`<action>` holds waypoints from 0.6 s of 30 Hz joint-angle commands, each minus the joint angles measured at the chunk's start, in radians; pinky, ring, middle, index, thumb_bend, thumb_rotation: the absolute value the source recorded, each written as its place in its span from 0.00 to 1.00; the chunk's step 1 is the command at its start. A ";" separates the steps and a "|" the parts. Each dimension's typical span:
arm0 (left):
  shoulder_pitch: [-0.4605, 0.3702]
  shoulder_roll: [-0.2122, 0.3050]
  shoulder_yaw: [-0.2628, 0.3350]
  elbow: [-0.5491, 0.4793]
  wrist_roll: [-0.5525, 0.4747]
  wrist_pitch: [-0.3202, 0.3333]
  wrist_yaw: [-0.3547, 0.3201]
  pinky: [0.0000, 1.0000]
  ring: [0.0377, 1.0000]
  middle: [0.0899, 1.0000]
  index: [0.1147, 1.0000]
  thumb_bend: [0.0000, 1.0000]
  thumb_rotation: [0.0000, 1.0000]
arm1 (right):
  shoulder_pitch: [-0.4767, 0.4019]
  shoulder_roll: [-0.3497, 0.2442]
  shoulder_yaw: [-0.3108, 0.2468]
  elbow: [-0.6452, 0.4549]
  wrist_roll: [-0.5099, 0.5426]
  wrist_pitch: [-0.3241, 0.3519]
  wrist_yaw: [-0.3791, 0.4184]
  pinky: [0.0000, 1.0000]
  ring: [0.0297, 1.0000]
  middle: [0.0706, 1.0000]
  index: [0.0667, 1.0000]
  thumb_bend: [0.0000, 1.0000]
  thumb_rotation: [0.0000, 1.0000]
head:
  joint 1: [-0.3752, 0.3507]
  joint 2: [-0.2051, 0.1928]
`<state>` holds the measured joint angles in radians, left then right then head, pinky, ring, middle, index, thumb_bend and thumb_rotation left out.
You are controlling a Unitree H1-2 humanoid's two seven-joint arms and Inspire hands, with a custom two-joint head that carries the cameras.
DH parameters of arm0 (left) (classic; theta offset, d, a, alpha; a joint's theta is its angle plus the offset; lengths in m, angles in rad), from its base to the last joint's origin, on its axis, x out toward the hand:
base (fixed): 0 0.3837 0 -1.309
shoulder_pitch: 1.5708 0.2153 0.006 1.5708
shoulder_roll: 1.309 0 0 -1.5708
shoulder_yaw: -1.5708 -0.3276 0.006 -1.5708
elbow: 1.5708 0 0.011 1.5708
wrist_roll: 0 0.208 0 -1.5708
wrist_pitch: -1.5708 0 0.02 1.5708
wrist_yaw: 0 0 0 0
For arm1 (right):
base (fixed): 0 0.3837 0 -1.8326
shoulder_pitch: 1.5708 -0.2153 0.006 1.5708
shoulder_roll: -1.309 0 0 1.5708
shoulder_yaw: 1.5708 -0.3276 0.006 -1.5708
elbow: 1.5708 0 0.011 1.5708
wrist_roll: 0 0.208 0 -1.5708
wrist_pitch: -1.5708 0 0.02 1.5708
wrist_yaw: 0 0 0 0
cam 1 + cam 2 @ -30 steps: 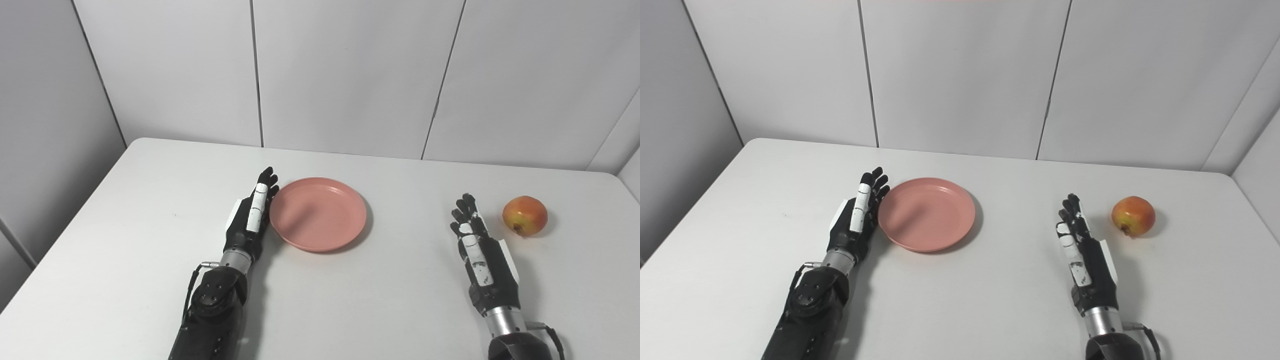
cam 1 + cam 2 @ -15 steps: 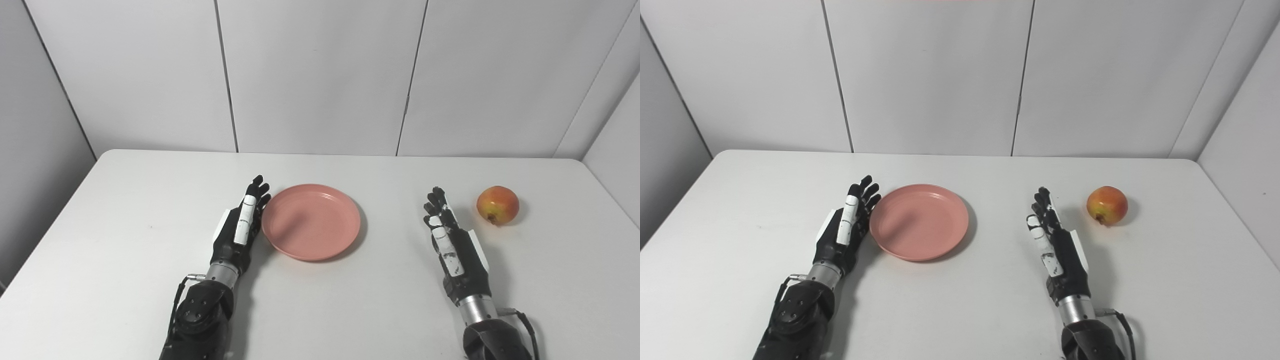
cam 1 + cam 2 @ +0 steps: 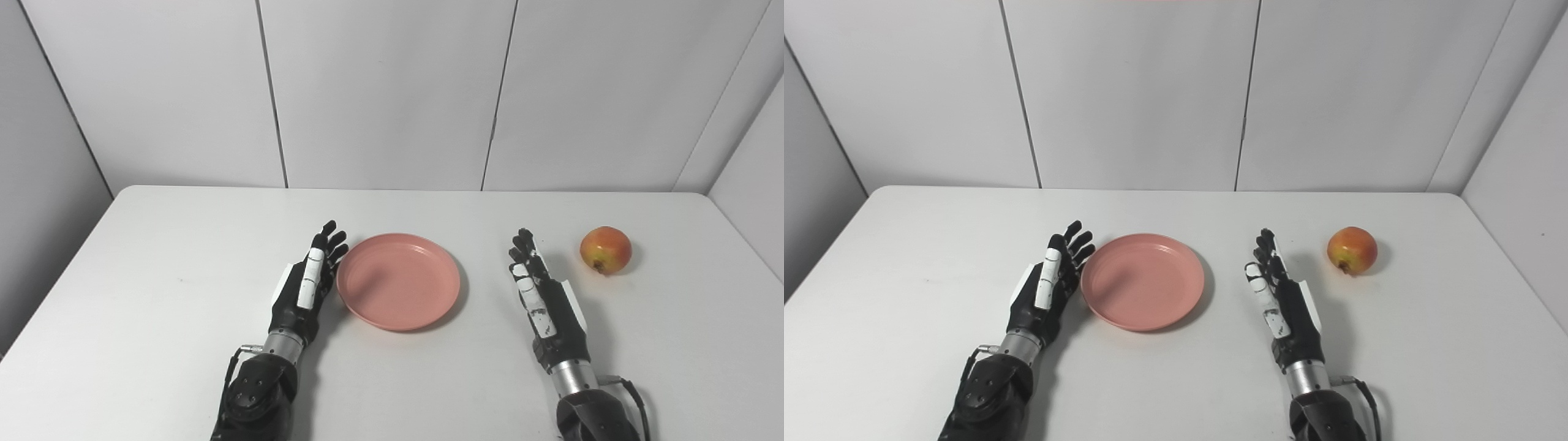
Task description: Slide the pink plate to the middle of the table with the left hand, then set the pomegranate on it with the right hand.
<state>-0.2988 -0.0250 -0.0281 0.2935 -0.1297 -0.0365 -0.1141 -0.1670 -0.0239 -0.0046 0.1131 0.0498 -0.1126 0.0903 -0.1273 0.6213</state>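
A round pink plate (image 3: pixel 398 280) lies flat on the white table (image 3: pixel 153 294), a little left of the table's centre, with nothing on it. My left hand (image 3: pixel 309 283) stands on edge with its fingers straight, pressed against the plate's left rim, open and holding nothing. The pomegranate (image 3: pixel 605 250), red and yellow, sits at the right of the table. My right hand (image 3: pixel 542 297) rests open on the table, left of the fruit and apart from it, right of the plate.
Grey wall panels rise behind the table's far edge. The table's far edge runs close behind the pomegranate (image 3: pixel 1352 249). Bare tabletop lies between the plate (image 3: pixel 1143 280) and my right hand (image 3: pixel 1283 303), and in front of both arms.
The camera has shifted, so the whole scene moved in the picture. The left hand and plate have slid a little to the right on the table. The right hand stays open beside the fruit.
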 commanded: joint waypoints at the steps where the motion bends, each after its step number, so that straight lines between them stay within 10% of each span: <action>1: -0.012 -0.015 0.004 -0.026 -0.005 -0.050 0.000 0.89 0.91 0.92 0.91 0.71 0.96 | -0.023 0.001 0.000 -0.028 0.010 -0.011 0.000 1.00 0.99 1.00 1.00 0.68 0.86 | -0.001 -0.001; 18: 0.009 0.006 -0.048 -0.080 0.022 0.014 -0.026 0.92 0.94 0.96 0.93 0.70 1.00 | -0.025 -0.004 0.008 -0.025 -0.004 -0.012 -0.004 1.00 0.99 0.99 1.00 0.69 0.88 | -0.006 0.002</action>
<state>-0.2695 -0.0194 -0.0687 0.2497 -0.1240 -0.0148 -0.1315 -0.1672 -0.0266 0.0026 0.1133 0.0454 -0.1126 0.0892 -0.1350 0.6243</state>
